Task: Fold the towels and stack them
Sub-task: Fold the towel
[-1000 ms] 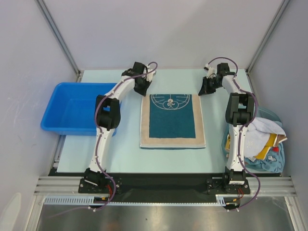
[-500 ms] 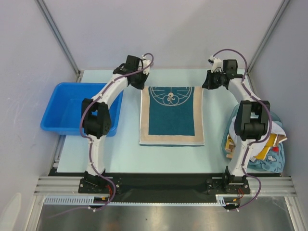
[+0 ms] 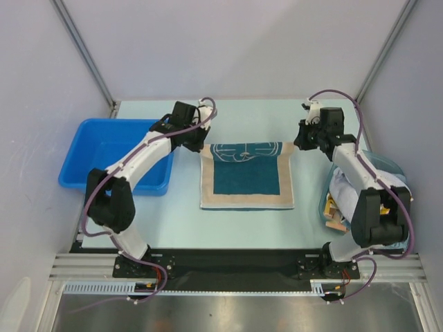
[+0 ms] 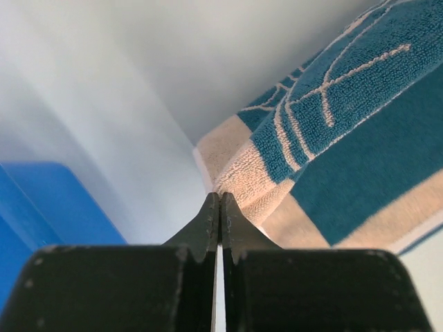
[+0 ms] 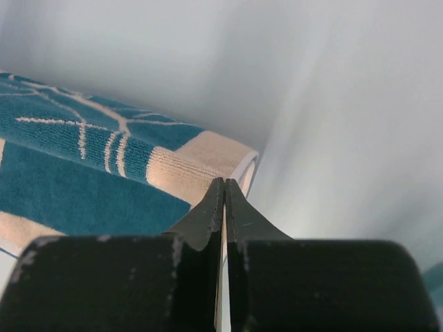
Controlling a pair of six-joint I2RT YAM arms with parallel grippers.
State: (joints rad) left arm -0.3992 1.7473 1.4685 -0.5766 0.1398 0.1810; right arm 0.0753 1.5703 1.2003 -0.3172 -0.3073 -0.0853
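A teal towel (image 3: 246, 181) with white swirls and a cream border lies in the middle of the table, its far edge lifted and curling toward the near side. At the towel's far-left corner my left gripper (image 3: 201, 142) is shut on the cloth. The left wrist view shows its tips (image 4: 220, 198) pinching the cream border of the towel (image 4: 346, 138). My right gripper (image 3: 298, 142) is shut on the far-right corner, and its tips (image 5: 224, 182) clamp the cream edge of the towel (image 5: 83, 180). More towels (image 3: 340, 185) lie heaped at the right, mostly hidden behind my right arm.
A blue bin (image 3: 104, 155) stands at the left of the table, under my left forearm. A light-blue basket (image 3: 389, 166) holds the heap at the right edge. Grey walls and slanted metal posts close in the back and sides.
Both grippers have travelled toward the near side, carrying the towel's far corners. The far edge has risen off the table and the swirl pattern now rolls over the teal field.
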